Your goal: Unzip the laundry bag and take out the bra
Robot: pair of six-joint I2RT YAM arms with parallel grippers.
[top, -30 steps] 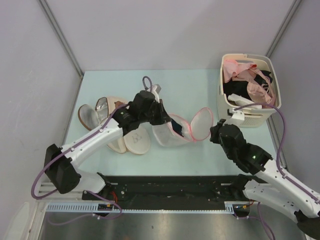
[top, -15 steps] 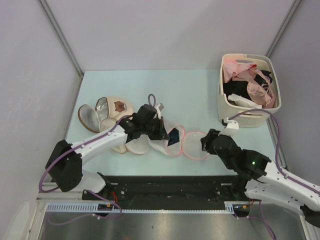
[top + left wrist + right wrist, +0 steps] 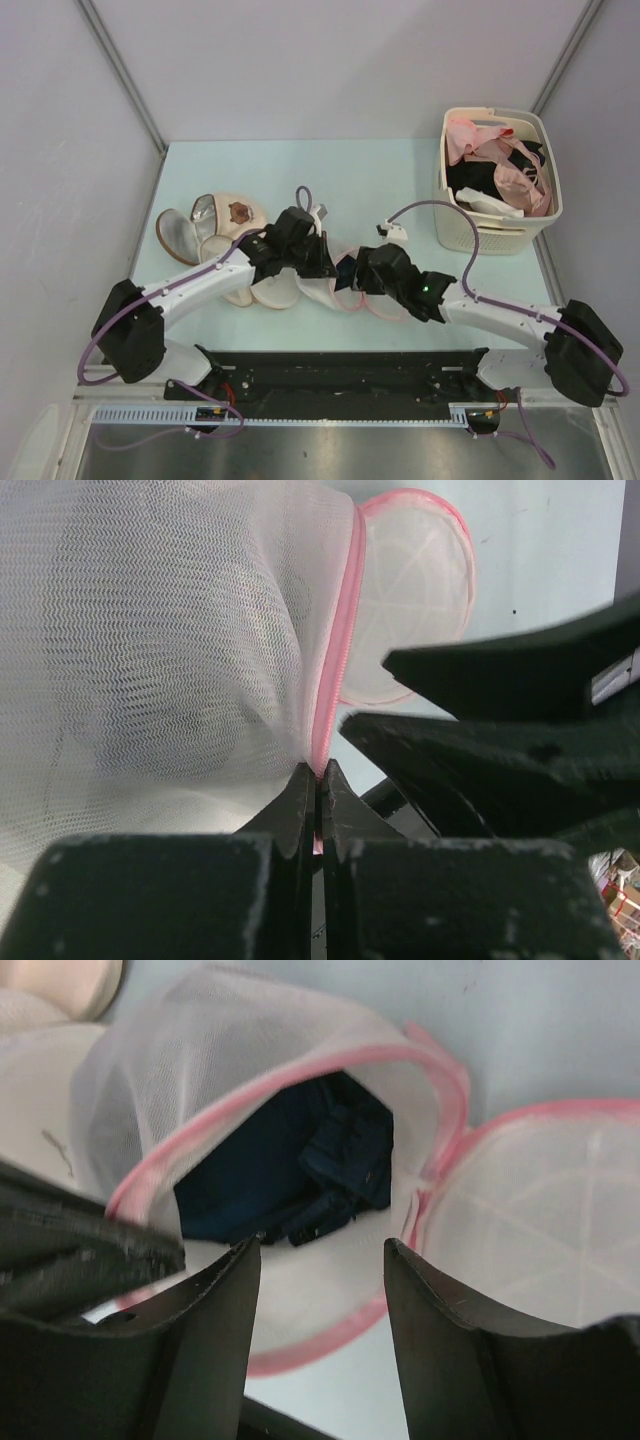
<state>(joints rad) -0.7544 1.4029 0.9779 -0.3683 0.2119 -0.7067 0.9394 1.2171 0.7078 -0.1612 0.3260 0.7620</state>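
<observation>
Right gripper near bra; basket apart

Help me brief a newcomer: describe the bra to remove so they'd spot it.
Near the table's front edge lies an open white mesh laundry bag with a pink rim. The bra is bunched inside: dark navy, unlike the pink bras in the cream basket.

Much of the bra in plain sight, just inside the laundry bag, through its opening.
</observation>
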